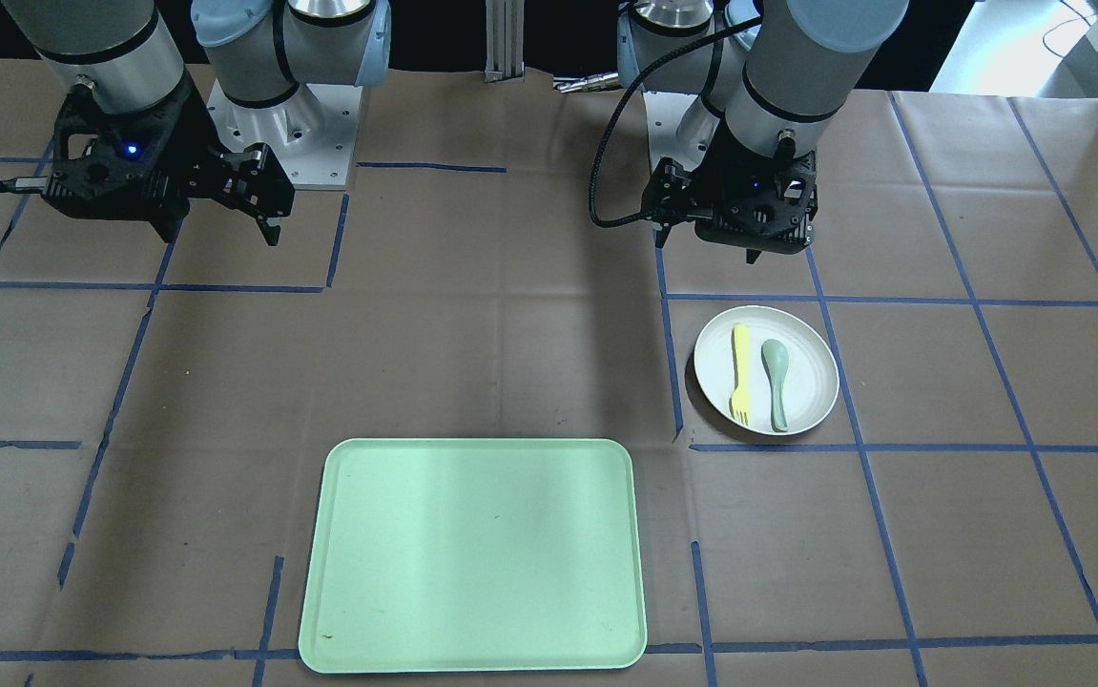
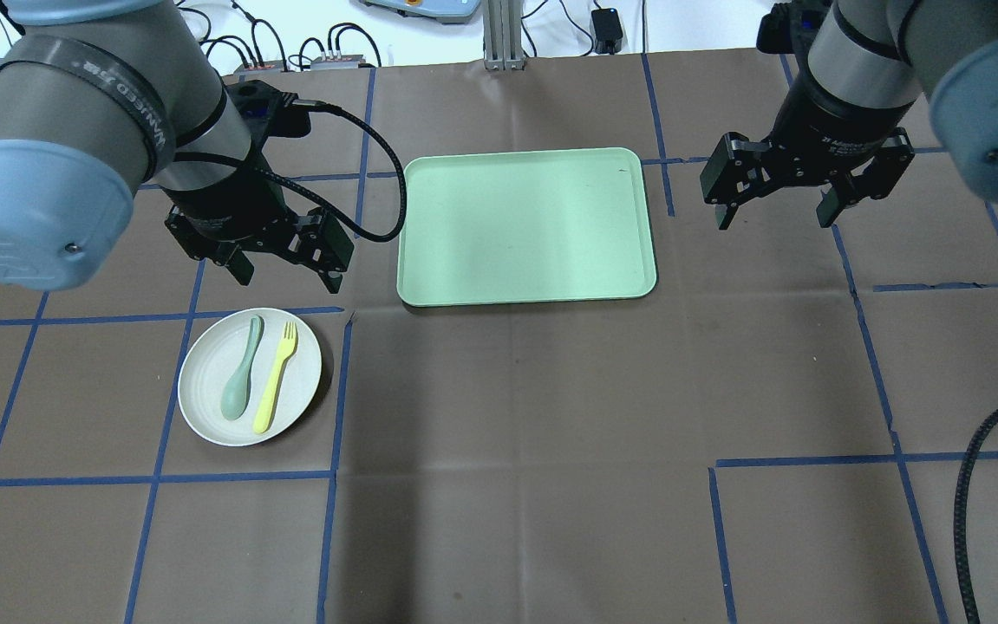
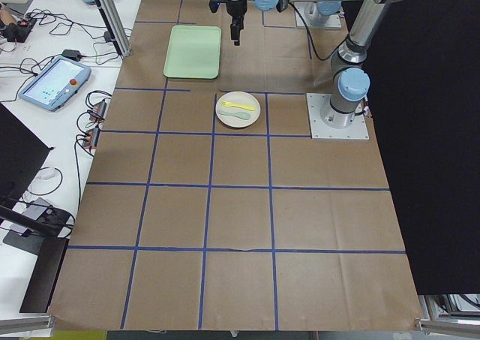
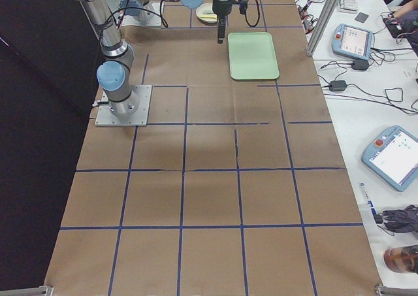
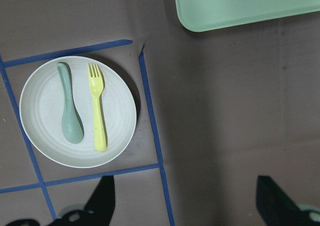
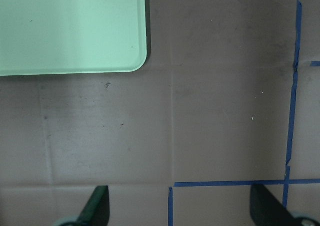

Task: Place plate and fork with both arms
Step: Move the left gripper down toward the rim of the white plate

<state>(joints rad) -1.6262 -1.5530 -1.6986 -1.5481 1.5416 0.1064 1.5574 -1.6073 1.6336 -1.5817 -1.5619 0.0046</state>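
Observation:
The off-white plate (image 2: 204, 407) lies on the table on my left side. On it lie the pale-yellow fork (image 2: 276, 379) and a grey-green spoon (image 2: 238, 386), side by side. My left gripper (image 2: 289, 279) is open and empty, hovering just beyond the plate's far edge, between plate and tray. In the left wrist view the plate (image 5: 45, 106), fork (image 5: 98, 109) and spoon (image 5: 70, 111) show clearly. My right gripper (image 2: 774, 221) is open and empty, above the table to the right of the tray. In the front view the plate (image 1: 811, 382) holds the fork (image 1: 740, 375).
A rectangular mint-green tray (image 2: 525, 225) lies at the table's middle with nothing on it; its corner shows in the right wrist view (image 6: 65, 26). Brown paper with blue tape lines covers the table. A black cable (image 2: 377, 199) hangs from my left wrist near the tray's left edge.

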